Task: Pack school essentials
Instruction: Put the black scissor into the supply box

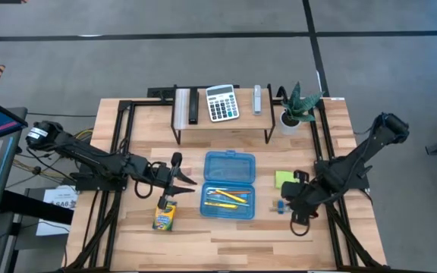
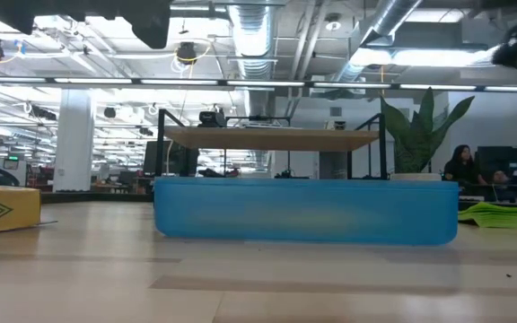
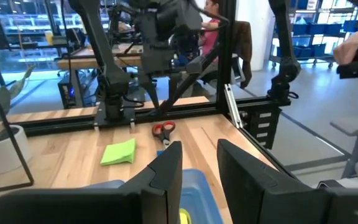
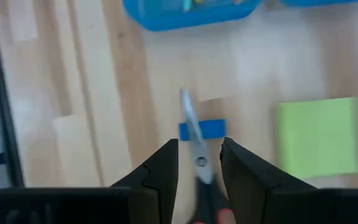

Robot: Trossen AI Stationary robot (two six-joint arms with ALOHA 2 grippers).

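Note:
The open blue pencil case (image 1: 230,186) lies mid-table with yellow and orange pencils (image 1: 226,197) inside. The crayon box (image 1: 164,216) lies to its left on the table. My left gripper (image 1: 182,182) hovers level at the case's left edge, open, with nothing between its fingers (image 3: 166,171). To the case's right lie the lime-green sticky-note pad (image 4: 319,134) and the red-handled scissors (image 4: 197,158), whose blade crosses the small blue piece (image 4: 211,129). My right gripper (image 4: 197,162) points down over the scissors, open, one finger on each side of the pivot, a gap showing on both sides.
A raised wooden shelf (image 1: 222,121) at the far edge carries a calculator (image 1: 221,102) and small office items. A potted plant (image 1: 298,106) stands at its right end. Black frame rails (image 1: 321,144) run along both table sides. Bare wood lies in front of the case.

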